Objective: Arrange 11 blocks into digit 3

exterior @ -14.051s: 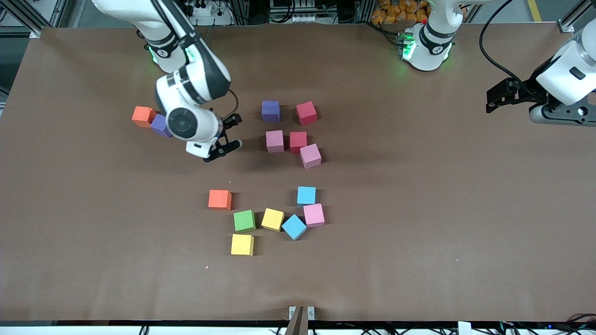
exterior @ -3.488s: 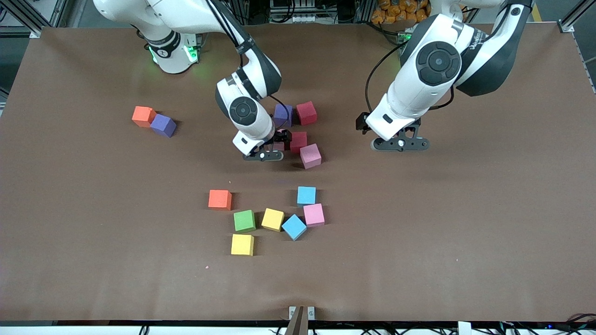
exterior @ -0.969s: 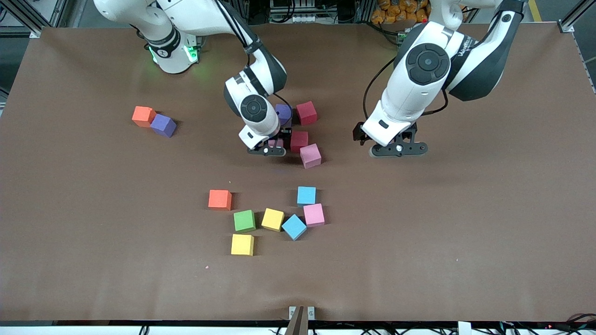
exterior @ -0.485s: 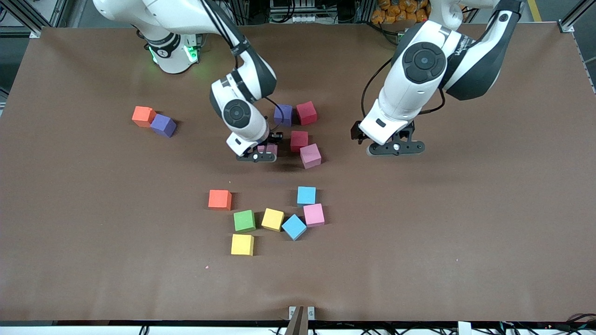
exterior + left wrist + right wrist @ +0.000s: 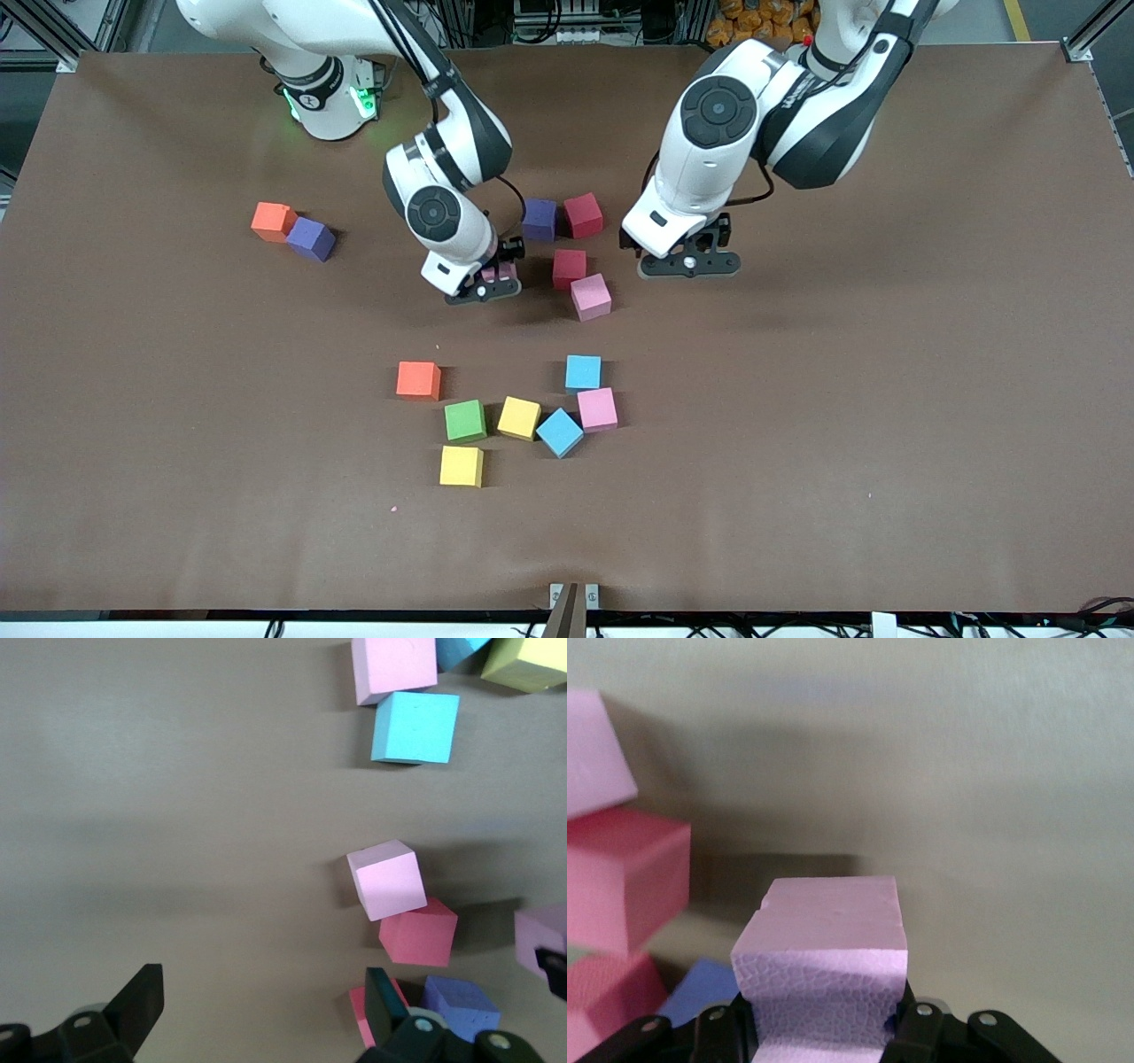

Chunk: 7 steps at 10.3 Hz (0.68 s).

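The right gripper pinches 1 pale pink block between its fingers, lifted just above the table, beside the red block that serves here as landmark. The left gripper hovers with fingers spread wide, also beside that red block, toward the left arm's end. A second pink block touches the red one's nearer corner; purple and red cubes sit just farther from the camera. To carry well, I judge the right arm should rise straight, clearing neighbours, then set its cube square against the forming digit without nudging others.
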Available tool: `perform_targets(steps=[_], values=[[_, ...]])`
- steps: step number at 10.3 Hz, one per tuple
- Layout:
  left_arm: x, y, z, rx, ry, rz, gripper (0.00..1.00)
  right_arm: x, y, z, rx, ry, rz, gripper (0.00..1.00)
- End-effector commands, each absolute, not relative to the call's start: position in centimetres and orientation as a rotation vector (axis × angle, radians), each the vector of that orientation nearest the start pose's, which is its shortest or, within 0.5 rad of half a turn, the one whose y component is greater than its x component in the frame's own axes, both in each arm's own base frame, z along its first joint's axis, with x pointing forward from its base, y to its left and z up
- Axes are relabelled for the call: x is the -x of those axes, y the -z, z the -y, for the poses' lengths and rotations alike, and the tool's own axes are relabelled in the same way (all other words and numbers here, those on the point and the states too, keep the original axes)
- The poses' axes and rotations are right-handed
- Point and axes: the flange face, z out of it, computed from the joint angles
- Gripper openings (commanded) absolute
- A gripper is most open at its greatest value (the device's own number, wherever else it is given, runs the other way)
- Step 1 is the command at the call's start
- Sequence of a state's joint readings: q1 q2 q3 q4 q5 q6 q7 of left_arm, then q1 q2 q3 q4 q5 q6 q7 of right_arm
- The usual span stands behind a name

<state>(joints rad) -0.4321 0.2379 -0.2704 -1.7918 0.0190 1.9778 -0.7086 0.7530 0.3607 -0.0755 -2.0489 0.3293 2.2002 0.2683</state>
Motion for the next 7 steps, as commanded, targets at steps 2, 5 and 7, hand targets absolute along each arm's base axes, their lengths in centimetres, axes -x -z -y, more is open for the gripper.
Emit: perform_targets(steps=[2,5,7], values=[[-44.3,-38.8,41.1,3.168,-0.056,-0.103,1.0,-40.7,-28.9,-35.3,2.985,-0.488,0.392,0.0],[-40.8,-36.5,42.8,3.124,-0.086,-0.463,1.0,-39.5,-29.6,-34.0,2.959,-0.48,0.559,0.0],[-39.9,-35.5,42.6,3.06,-0.102,-0.761,1.0,-37.8,-29.7,-33.7,2.937,-0.481,0.73,0.0]])
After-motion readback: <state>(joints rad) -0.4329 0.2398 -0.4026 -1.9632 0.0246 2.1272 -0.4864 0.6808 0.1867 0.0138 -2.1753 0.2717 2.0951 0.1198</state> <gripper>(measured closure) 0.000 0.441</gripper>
